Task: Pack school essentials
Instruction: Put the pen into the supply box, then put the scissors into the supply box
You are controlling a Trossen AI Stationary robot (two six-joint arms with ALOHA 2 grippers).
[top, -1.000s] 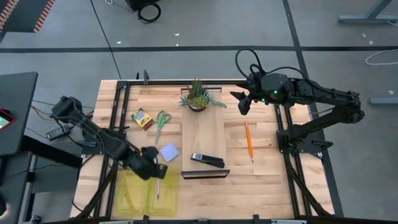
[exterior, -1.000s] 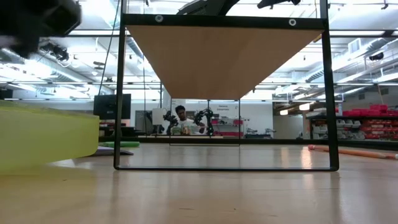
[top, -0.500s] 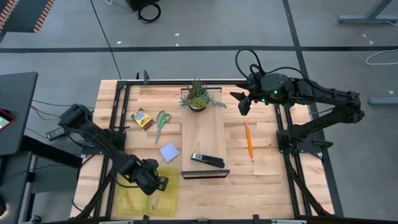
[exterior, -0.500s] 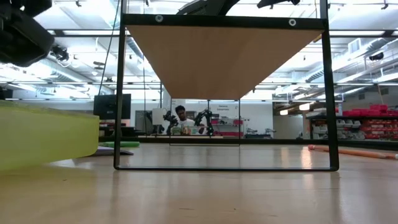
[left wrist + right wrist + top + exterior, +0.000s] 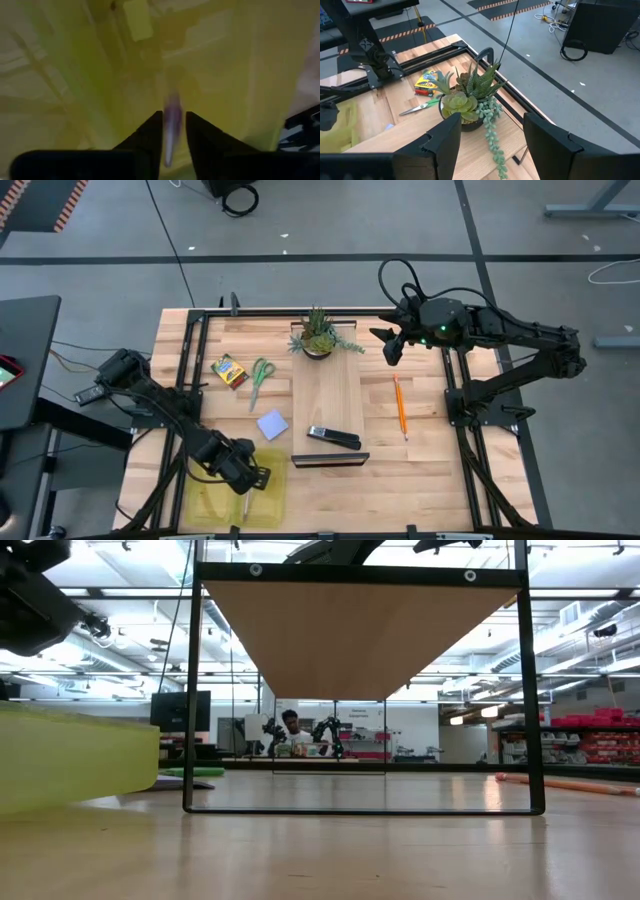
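A translucent yellow case [image 5: 215, 492] lies open at the table's near left. My left gripper [image 5: 245, 480] points down into it. A thin purple pen [image 5: 171, 125] stands between its fingers, which are slightly apart, and a slit of yellow shows beside the pen. The pen's lower end [image 5: 244, 506] reaches into the case. A crayon box [image 5: 230, 370], green-handled scissors [image 5: 260, 380], a pale blue note pad [image 5: 271, 424] and an orange pencil [image 5: 400, 406] lie flat on the table. My right gripper [image 5: 392, 348] hangs open, high over the far right. My left gripper has the purple pen's upper part [image 5: 170, 142] between its two fingers, which come from above and point steeply down. Whether the fingers still touch the pen, I cannot tell. The pen points down into the yellow case.
A level wooden board [image 5: 328, 395] on a black frame stands mid-table, with a potted plant [image 5: 318, 335] at its far end and a black stapler [image 5: 333, 437] near its front. In the low view the yellow case [image 5: 70, 755] rises at the left.
My left gripper has gone toward the table's near edge and down, tipping more steeply, from beside the note pad to over the yellow case. The purple pen has come with it, and its lower end now hangs inside the case.
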